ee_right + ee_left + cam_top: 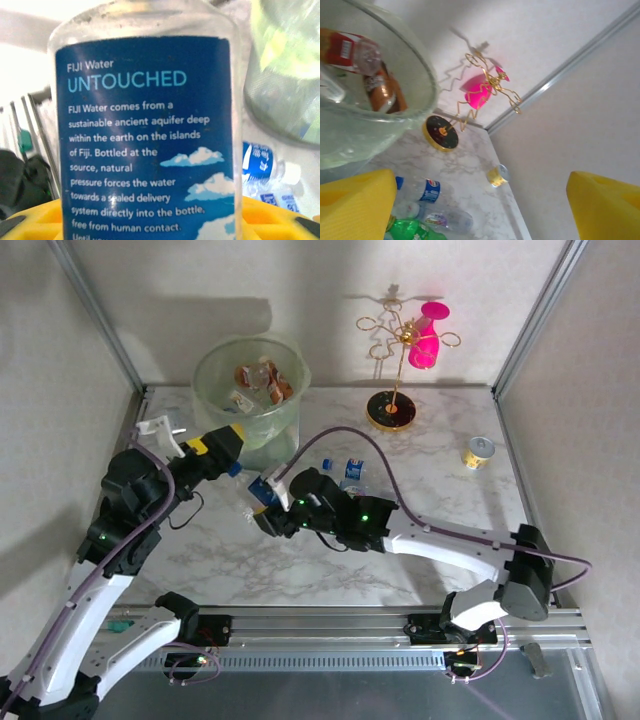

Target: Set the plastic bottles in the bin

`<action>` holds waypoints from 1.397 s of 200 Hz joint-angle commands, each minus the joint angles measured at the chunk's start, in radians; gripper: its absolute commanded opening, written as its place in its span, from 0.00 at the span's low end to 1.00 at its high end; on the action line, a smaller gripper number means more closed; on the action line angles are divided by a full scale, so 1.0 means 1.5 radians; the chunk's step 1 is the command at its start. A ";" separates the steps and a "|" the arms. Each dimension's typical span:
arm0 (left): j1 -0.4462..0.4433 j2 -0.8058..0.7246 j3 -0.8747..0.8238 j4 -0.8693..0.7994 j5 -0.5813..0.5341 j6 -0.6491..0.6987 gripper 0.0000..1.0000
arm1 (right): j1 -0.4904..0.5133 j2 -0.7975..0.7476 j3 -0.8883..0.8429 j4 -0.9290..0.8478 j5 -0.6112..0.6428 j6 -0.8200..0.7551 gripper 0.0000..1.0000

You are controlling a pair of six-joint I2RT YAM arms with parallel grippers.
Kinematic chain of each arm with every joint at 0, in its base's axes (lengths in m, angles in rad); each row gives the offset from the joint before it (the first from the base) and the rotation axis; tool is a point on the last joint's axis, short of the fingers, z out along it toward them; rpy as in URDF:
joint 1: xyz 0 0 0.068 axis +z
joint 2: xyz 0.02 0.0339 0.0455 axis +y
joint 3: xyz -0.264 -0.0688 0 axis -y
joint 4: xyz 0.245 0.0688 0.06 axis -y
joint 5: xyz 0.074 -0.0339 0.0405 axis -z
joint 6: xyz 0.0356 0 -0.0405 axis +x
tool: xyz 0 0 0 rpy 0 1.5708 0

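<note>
Currently task is partway done. Bin, desk rear-left, holds several binned bottles. R hand is clamped on a blue-label Fiji bottle, just beside the bin, not yet over the rim. L hand is spread wide and empty, nr the bin wall. To do: Fiji bottle plus min. 3 loose bottles lying on desk.

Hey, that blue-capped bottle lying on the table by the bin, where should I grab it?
The blue-capped bottle lies on its side, so probably come from above and close across its labelled middle, the straight round part; the green bottle lies close beside it.
</note>
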 commanded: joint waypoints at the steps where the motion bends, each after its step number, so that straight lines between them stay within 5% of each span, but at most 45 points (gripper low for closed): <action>1: -0.029 0.012 0.007 0.030 0.004 0.010 0.95 | -0.008 -0.027 -0.001 0.023 0.047 0.043 0.50; 37: -0.070 0.040 0.002 0.038 -0.026 -0.021 0.97 | -0.012 -0.059 0.003 0.026 0.075 0.075 0.50; 121: -0.125 0.122 0.005 0.093 0.092 -0.011 0.89 | -0.032 -0.108 0.002 0.042 0.122 0.082 0.50; 147: -0.147 0.148 0.020 0.094 0.127 0.003 0.81 | -0.034 -0.115 0.002 0.043 0.119 0.083 0.50; 186: -0.170 0.159 0.041 0.066 0.107 0.038 0.57 | -0.035 -0.119 -0.007 0.039 0.121 0.084 0.51; 213: -0.170 0.154 0.051 0.061 0.098 0.043 0.52 | -0.035 -0.125 -0.016 0.039 0.130 0.084 0.51; 231: -0.171 0.158 0.054 0.065 0.097 0.042 0.51 | -0.035 -0.125 -0.018 0.034 0.135 0.085 0.68; 245: -0.171 0.166 0.056 0.071 0.087 0.034 0.49 | -0.035 -0.125 -0.016 0.028 0.143 0.084 0.98; 279: -0.153 0.222 0.138 -0.008 -0.007 0.043 0.48 | -0.037 -0.138 -0.024 0.001 0.183 0.084 0.99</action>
